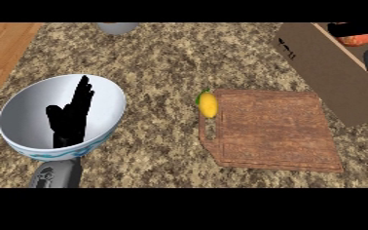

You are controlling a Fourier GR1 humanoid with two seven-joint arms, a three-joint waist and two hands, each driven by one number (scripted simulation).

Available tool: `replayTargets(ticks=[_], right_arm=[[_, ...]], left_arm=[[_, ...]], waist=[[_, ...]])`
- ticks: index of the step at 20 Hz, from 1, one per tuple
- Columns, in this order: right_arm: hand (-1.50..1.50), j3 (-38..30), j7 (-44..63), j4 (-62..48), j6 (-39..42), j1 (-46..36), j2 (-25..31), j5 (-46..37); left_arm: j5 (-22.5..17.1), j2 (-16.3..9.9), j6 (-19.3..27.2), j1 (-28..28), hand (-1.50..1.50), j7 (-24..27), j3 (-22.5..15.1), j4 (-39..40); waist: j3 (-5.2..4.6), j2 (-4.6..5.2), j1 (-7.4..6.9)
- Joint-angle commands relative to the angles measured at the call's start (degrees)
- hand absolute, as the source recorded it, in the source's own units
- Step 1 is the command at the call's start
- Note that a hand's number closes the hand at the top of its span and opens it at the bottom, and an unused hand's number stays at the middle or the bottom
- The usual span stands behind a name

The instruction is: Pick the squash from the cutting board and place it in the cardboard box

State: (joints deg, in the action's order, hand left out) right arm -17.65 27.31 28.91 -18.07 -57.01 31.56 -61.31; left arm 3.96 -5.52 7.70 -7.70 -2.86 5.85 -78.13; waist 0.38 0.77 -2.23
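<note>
The squash [208, 105] lies at the cutting board [277, 131] left edge, outside the cardboard box [323, 73], so pickup is pending; left hand [69, 117] fingers straight, pressed together.

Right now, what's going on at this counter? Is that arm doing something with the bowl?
Nothing is being held at this moment. The robot's left hand shows open in front of a white bowl at the left, fingers up, resting. A yellow squash lies at the left edge of the wooden cutting board. The cardboard box it belongs in stands at the upper right, apart from the squash. The right hand is out of view.
</note>
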Motion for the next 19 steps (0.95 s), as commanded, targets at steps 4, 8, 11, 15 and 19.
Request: replayTargets(ticks=[4, 8, 11, 15, 19], right_arm=[[-1.5, -9.1, -12.4, -8.2, -3.2, 0.9, 2.8, 9.4], [-1.5, -12.8, -20.0, -7.6, -5.9, 0.7, 2.0, 14.1], [-1.5, -17.2, -28.5, -5.7, -6.5, 0.3, 1.1, 20.1], [-1.5, -24.6, -37.3, -4.3, -6.1, 3.2, -0.4, 29.5], [-1.5, -28.4, -41.6, -4.0, -3.2, 6.0, 3.2, 34.5]], left_arm=[[0.7, 0.2, 0.6, 1.7, 0.0, 0.2, 0.0, 0.6], [-0.6, -0.9, -1.9, 3.3, 0.0, 1.1, 0.4, 0.4], [1.3, 1.7, 1.3, 0.3, 0.0, 1.3, -0.4, 3.3], [1.4, 1.6, 1.2, 2.5, 0.0, -0.4, -0.9, -0.8], [0.6, 0.4, 0.9, 2.8, 0.0, -1.6, 0.7, -0.8]], waist=[[-0.19, 0.35, -0.3], [-0.21, 0.16, -0.28], [-0.15, 0.41, 0.47], [-0.11, -0.08, 0.7], [-0.25, -0.39, 1.35]])
